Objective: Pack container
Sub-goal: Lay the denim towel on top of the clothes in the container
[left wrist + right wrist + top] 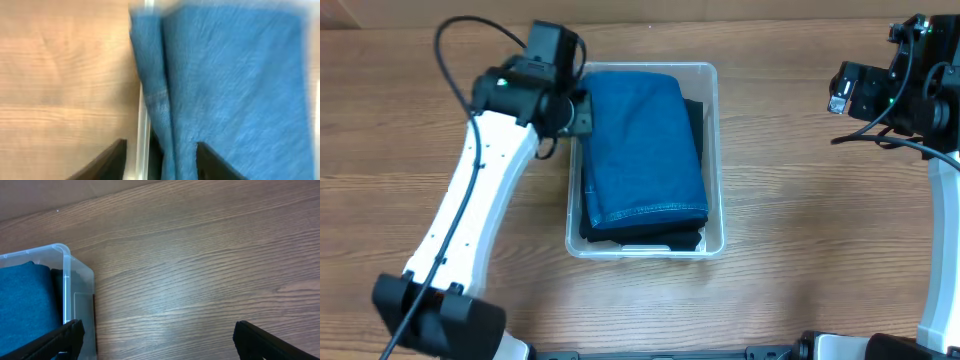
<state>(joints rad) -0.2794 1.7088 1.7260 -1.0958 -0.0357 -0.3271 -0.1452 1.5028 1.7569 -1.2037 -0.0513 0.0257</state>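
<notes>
Folded blue cloth (645,150) fills the container (712,100).
Left fingers (111,162) parted above its long wall; right fingers (55,342) wide apart over the table (820,220), well away.

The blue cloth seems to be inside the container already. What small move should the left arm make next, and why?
Probably close the left gripper and move it right, over the cloth in the container. It is open and grips nothing, seemingly above the left wall, and the blue cloth lies folded inside on a dark garment. The right gripper is open too, off to the side.
</notes>
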